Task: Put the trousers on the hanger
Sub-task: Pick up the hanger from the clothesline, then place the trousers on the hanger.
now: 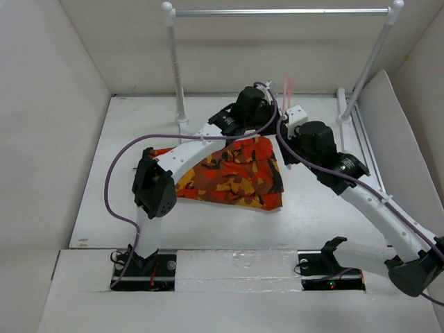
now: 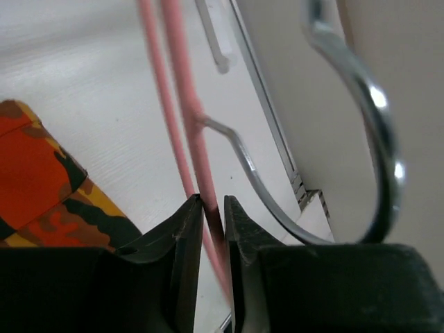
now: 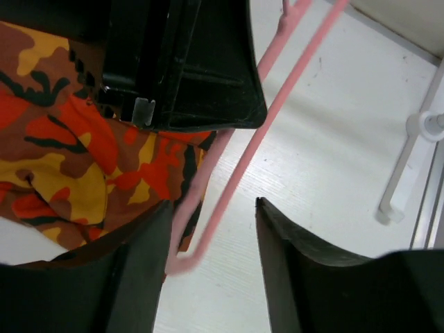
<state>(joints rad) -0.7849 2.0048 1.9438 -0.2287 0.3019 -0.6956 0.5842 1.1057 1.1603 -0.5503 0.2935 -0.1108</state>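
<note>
**Pinching the hanger (image 2: 182,90) while the trousers (image 1: 236,173) lie on the table (image 1: 312,208)**

The hanger's thin pink bar is nipped tight between the fingers of the left gripper (image 2: 211,208), with the metal hook (image 2: 378,118) curving just beside. The right gripper (image 3: 214,208) is seen with fingers spread and nothing clasped, the hanger's corner lying in the gap. The camouflage trousers are bunched mid-table, clear of the hanger. Soft, light, floppy cloth is expected. A pinch at a leg's edge is favoured, and sagging is to be allowed for. The slim hanger may twist.
</note>
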